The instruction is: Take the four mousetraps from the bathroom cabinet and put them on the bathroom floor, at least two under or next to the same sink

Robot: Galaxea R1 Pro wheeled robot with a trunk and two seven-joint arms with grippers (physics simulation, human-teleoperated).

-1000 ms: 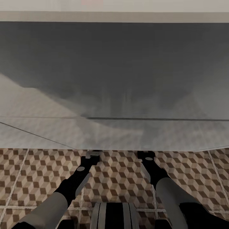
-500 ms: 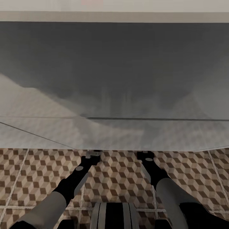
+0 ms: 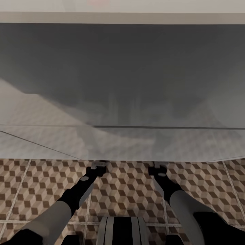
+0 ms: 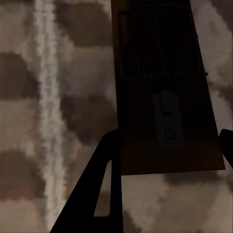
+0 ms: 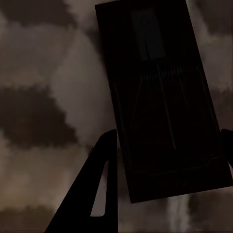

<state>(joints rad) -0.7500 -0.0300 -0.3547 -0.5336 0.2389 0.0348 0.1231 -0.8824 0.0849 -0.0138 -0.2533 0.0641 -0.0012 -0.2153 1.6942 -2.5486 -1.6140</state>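
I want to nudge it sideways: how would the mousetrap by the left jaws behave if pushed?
The mousetrap looks flat and board-like, so it would probably slide rather than roll or tip. It seems stiff and light. Its metal parts may snag.

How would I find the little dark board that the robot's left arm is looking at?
Start at the cube-patterned bathroom floor, where the big white unit begins. The mousetrap lies between the left gripper's jaws. Its pale metal tab sits at the end nearest the jaws; the right arm's mousetrap has its tab at the far end.
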